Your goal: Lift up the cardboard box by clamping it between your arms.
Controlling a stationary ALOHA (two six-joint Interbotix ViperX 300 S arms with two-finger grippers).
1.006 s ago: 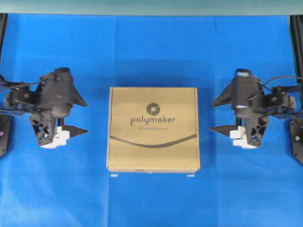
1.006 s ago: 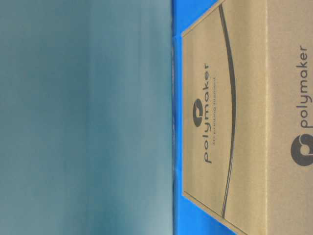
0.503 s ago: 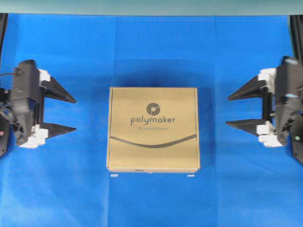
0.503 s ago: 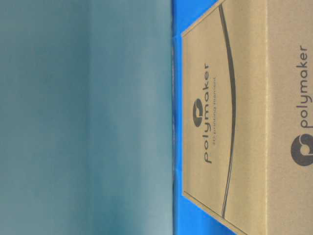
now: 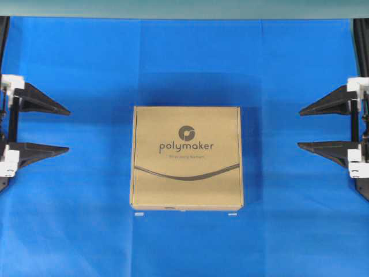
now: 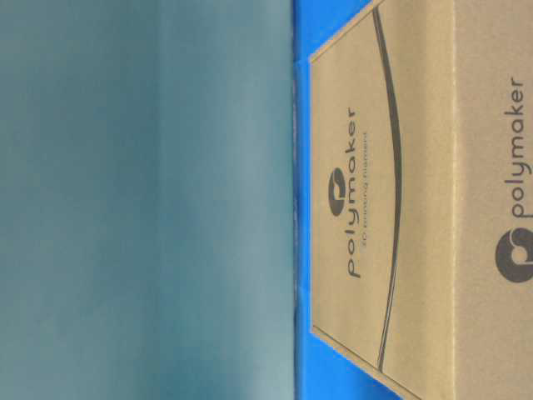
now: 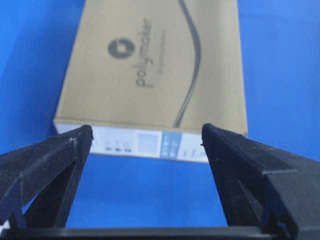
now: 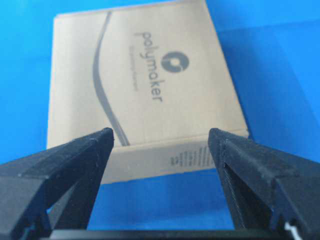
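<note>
The cardboard box (image 5: 185, 157) lies flat in the middle of the blue cloth, logo side up. It also shows in the table-level view (image 6: 416, 200), the left wrist view (image 7: 155, 65) and the right wrist view (image 8: 145, 85). My left gripper (image 5: 69, 130) is open and empty at the far left edge, well clear of the box, fingertips pointing at it. My right gripper (image 5: 298, 128) is open and empty at the far right edge, also apart from the box. In the wrist views the left gripper (image 7: 147, 132) and the right gripper (image 8: 161, 135) frame the box's side walls across a gap of cloth.
Blue cloth (image 5: 184, 63) covers the table all round the box. A grey-green wall (image 5: 184, 8) runs along the back edge. Two small white marks (image 5: 138, 214) lie on the cloth just in front of the box.
Both arms have drawn back outward to the side edges of the view, away from the box, and levelled so the open fingers point at it. The box has not moved.
</note>
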